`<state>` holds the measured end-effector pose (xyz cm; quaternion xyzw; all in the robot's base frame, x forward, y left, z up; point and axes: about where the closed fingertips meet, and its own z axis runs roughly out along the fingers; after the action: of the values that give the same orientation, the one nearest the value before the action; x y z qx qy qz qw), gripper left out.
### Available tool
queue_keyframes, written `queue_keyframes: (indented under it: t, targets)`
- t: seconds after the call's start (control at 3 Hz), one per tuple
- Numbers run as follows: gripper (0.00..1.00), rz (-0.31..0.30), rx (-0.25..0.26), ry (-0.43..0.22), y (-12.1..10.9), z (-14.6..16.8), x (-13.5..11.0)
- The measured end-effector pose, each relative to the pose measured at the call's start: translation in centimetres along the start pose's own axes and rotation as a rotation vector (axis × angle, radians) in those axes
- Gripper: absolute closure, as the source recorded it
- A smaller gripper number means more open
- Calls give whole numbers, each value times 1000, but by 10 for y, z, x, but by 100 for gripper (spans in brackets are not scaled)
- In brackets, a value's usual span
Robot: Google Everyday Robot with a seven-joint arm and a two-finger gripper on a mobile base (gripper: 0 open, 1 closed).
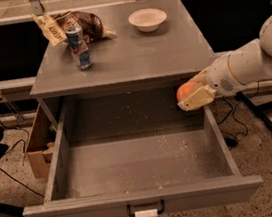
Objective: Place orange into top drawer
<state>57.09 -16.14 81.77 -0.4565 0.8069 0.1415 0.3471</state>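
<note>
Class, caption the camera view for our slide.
The hand holds the orange over the open top drawer's right rear corner.

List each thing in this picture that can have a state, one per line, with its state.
drawer: pulled open, orange not yet inside.
gripper: shut on the orange, above the drawer's right wall near the back.
orange: held in the gripper, resting on nothing.
can: upright on the cabinet top.
bowl: upright, towards the back of the cabinet top.
bag: crumpled, lying behind the can.
</note>
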Motion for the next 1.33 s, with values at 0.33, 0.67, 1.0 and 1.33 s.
queue_keyframes:
  t: [0.33,0.67,1.0,1.33]
  targets:
    - [100,0,0,0,0,0,0]
    - [100,13,-47,7,18,27,6]
    - [100,13,-112,10,57,84,14]
    - [100,5,-166,-2,93,141,16]
